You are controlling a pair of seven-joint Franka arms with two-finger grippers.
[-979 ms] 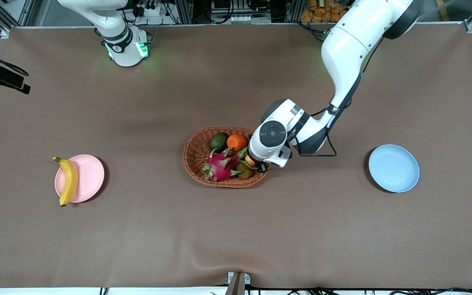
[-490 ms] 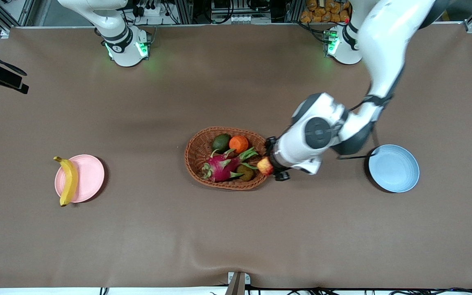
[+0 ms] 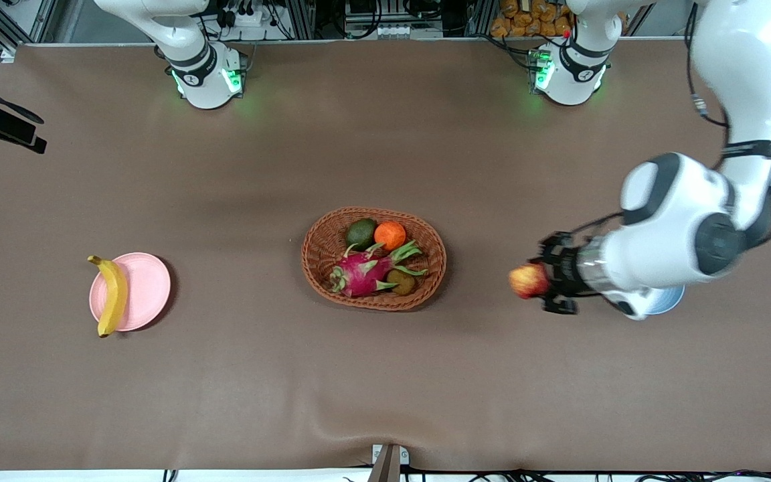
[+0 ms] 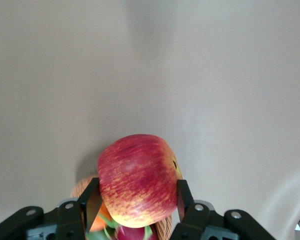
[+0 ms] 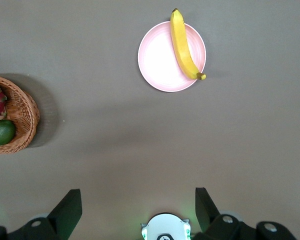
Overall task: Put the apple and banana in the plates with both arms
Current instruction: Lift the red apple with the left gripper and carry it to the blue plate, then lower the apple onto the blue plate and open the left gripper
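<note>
My left gripper is shut on the red, yellow-streaked apple and holds it in the air over bare table between the basket and the blue plate. My left arm hides most of that plate. In the left wrist view the apple sits between the two fingers of the left gripper. The banana lies across the pink plate at the right arm's end. My right gripper is open and empty, high over the table, and looks down on the banana and pink plate.
A brown wicker basket in the middle of the table holds a dragon fruit, an orange, an avocado and a brown fruit. The basket's edge also shows in the right wrist view.
My left gripper has lifted the apple from the basket and carried it toward the left arm's end; the arm now covers most of the blue plate. The right arm has not moved.
</note>
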